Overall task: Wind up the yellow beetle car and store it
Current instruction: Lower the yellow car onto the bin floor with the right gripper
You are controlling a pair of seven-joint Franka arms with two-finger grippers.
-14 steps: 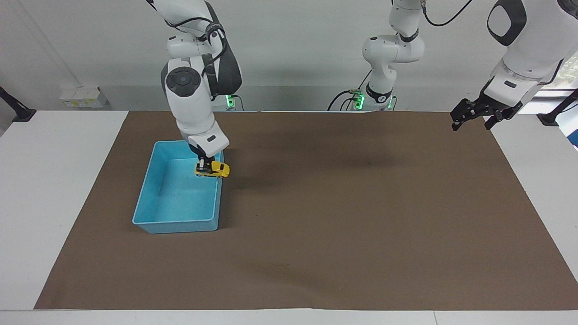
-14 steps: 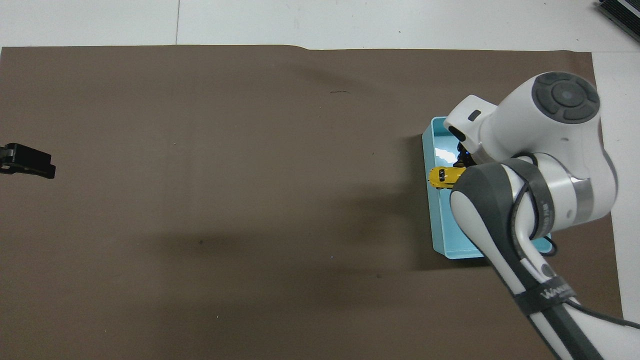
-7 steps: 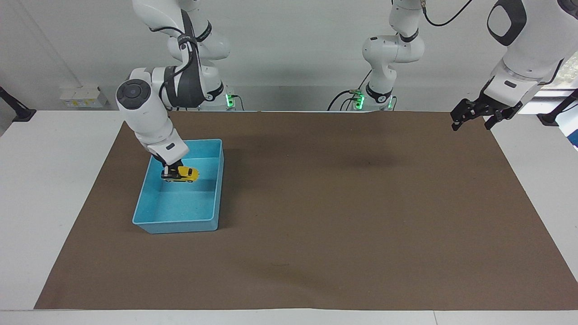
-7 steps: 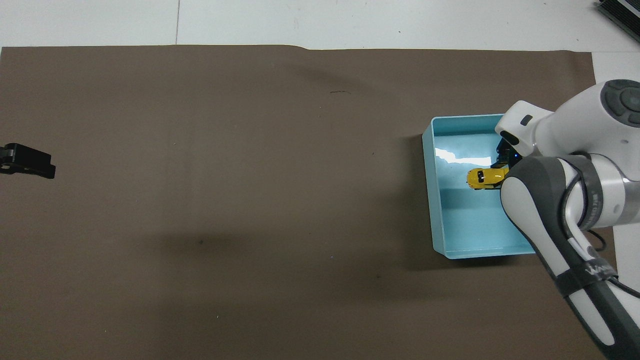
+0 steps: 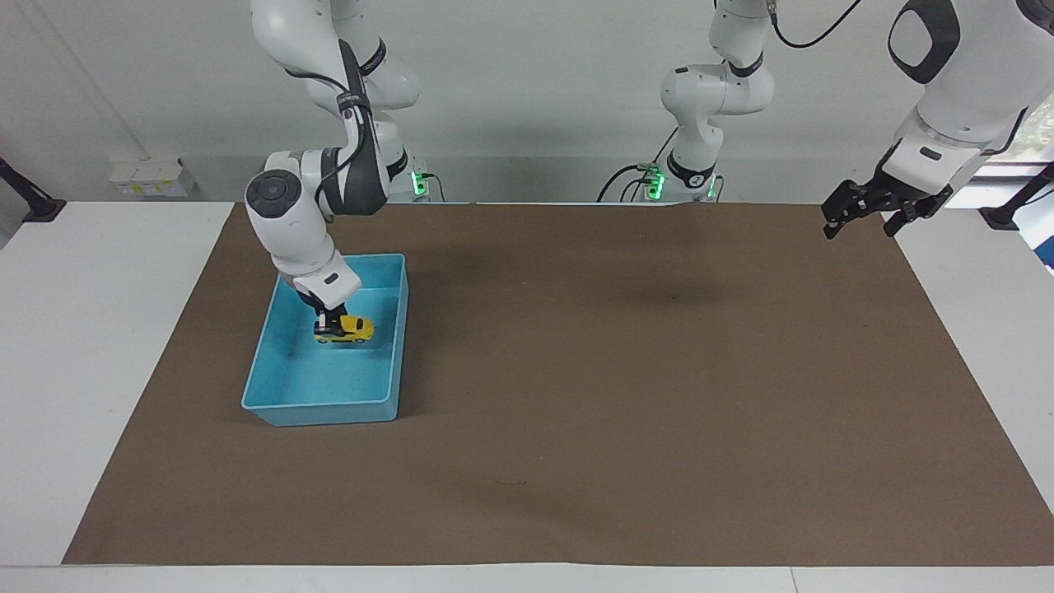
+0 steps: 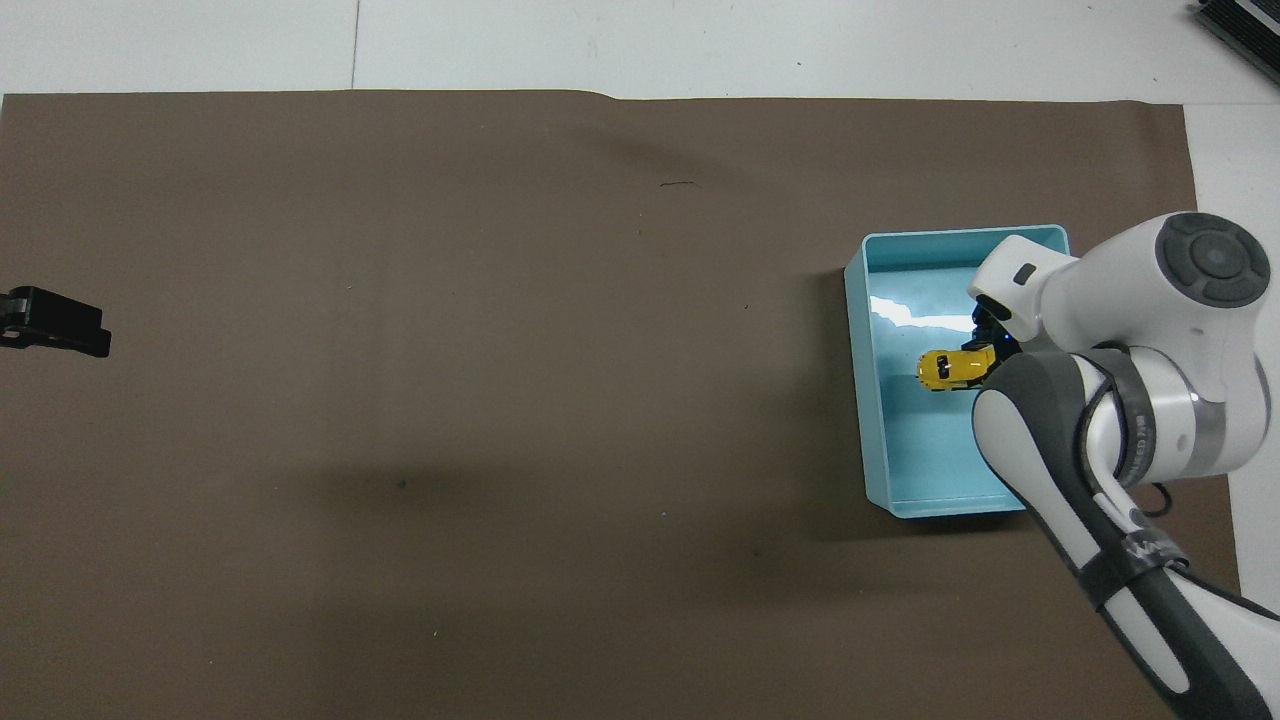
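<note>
My right gripper (image 5: 332, 323) is shut on the rear end of the yellow beetle car (image 5: 349, 329) and holds it low inside the light-blue tray (image 5: 316, 413). From overhead the yellow beetle car (image 6: 948, 368) shows over the middle of the tray (image 6: 866, 420), with the right gripper (image 6: 984, 348) partly hidden under its own wrist. Whether the wheels touch the tray floor I cannot tell. The left gripper (image 5: 862, 217) hangs open and empty above the mat's corner at the left arm's end, where that arm waits; only the tip of the left gripper (image 6: 58, 322) shows overhead.
A brown mat (image 5: 626, 395) covers most of the white table (image 5: 90, 329). The tray stands toward the right arm's end. A small white box (image 5: 151, 177) sits at the table's edge nearest the robots.
The right arm carried the car from above the tray's rim in over the tray and lowered it toward the floor. The left arm has not moved.
</note>
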